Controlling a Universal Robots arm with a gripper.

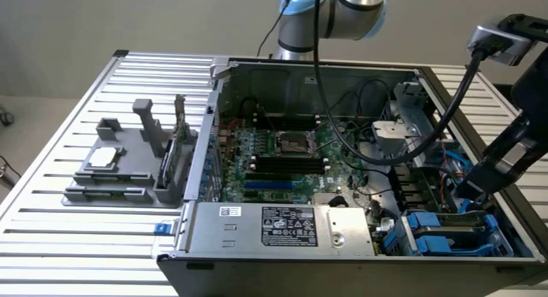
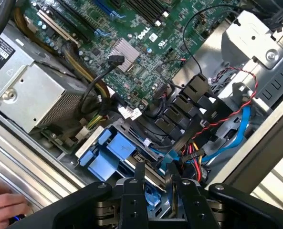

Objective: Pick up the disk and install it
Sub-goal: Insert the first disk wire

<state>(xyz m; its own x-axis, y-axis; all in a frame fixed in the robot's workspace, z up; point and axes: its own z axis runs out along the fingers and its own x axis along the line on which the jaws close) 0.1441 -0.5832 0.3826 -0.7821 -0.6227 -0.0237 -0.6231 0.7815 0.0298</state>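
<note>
My gripper [image 1: 471, 195] reaches down into the open computer case [image 1: 214, 143] at the exterior view's right, over the drive bay. In the wrist view its two dark fingers [image 2: 140, 174] stand close together with the gripper [image 2: 155, 175] shut on the disk [image 2: 152, 199]. I see the disk edge-on, as a strip of its blue frame between the fingers. The disk hangs just above a bay slot, beside a blue carrier [image 2: 108, 152] that sits in the neighbouring slot. In the exterior view that blue carrier [image 1: 432, 240] lies near the case's front right corner.
The grey power-supply box [image 1: 283, 226] fills the case's front, with the motherboard [image 1: 283, 149] behind it. Black, red and blue cables [image 2: 213, 129] crowd the bay. A grey fixture [image 1: 128, 172] on the slatted table holds a silver chip [image 1: 102, 158]. A person's hand [image 2: 3, 206] rests outside the case.
</note>
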